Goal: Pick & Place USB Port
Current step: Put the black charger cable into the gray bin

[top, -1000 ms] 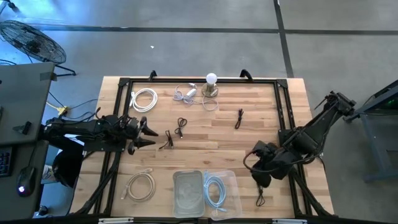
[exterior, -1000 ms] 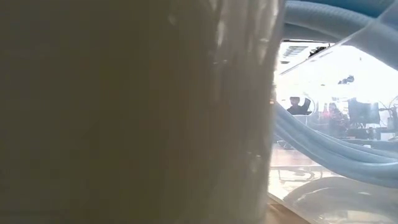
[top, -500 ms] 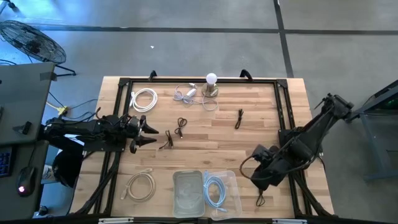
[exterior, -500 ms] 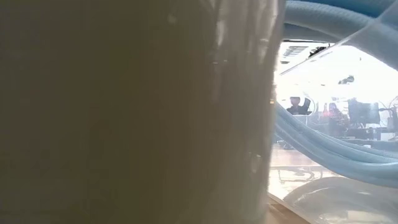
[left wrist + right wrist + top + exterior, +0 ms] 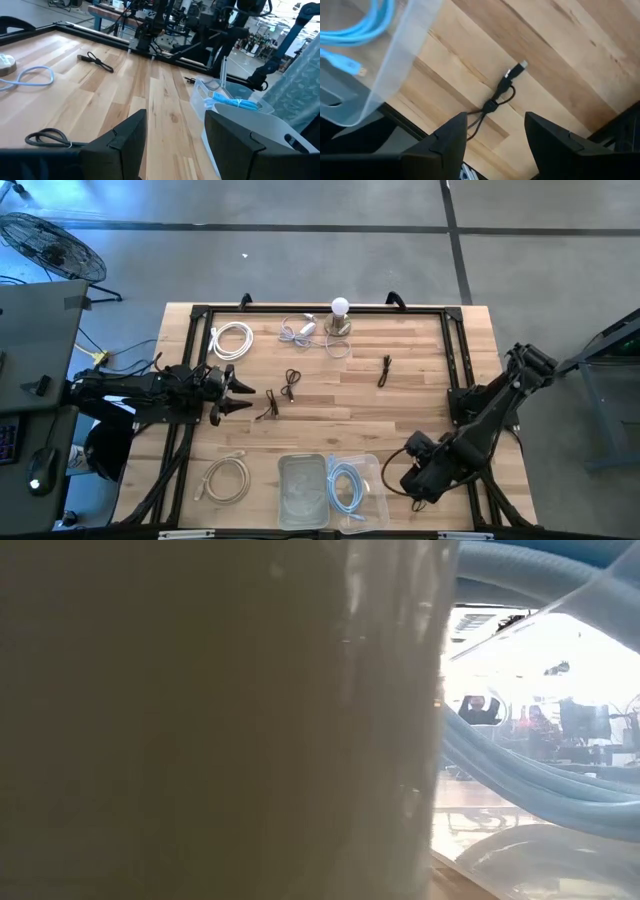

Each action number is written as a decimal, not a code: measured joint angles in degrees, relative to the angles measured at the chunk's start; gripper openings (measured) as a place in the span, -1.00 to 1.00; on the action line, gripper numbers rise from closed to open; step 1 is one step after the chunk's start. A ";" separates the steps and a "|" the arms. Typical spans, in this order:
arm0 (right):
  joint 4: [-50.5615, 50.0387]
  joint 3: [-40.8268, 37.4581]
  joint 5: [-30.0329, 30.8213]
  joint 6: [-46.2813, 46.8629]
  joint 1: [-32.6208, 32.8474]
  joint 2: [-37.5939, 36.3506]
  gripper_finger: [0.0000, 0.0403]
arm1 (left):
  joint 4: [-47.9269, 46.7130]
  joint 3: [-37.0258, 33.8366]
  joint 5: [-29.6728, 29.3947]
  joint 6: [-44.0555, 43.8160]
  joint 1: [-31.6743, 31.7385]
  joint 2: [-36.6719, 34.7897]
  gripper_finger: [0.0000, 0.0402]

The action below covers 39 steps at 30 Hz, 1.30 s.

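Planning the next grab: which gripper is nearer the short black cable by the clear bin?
Right. The right gripper hovers open just above the short black cable, beside the clear bin. The left gripper, also open, waits far across the table.

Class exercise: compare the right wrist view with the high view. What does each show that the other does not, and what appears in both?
Only the right wrist view clearly shows the small black cable on the bare wood, its silver plug, and the open right pincer directly over it; in the high view the arm hides most of that cable.

Only the high view shows the left pincer waiting at the table's left side, the white coiled cable, the bulb and the other black cables.

Both show the clear container holding the blue cable.
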 joint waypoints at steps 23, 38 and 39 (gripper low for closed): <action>1.52 -2.62 -3.59 1.66 -2.87 4.55 -0.08 | -0.03 0.02 0.44 1.45 -0.01 0.00 -0.02; 25.72 -21.15 -10.06 4.66 -2.67 4.30 -0.08 | 0.31 0.02 2.34 0.40 0.00 -0.02 -0.02; 26.21 -21.62 -10.04 4.64 -2.64 4.30 -0.08 | 0.31 0.02 2.34 0.40 0.00 -0.02 -0.02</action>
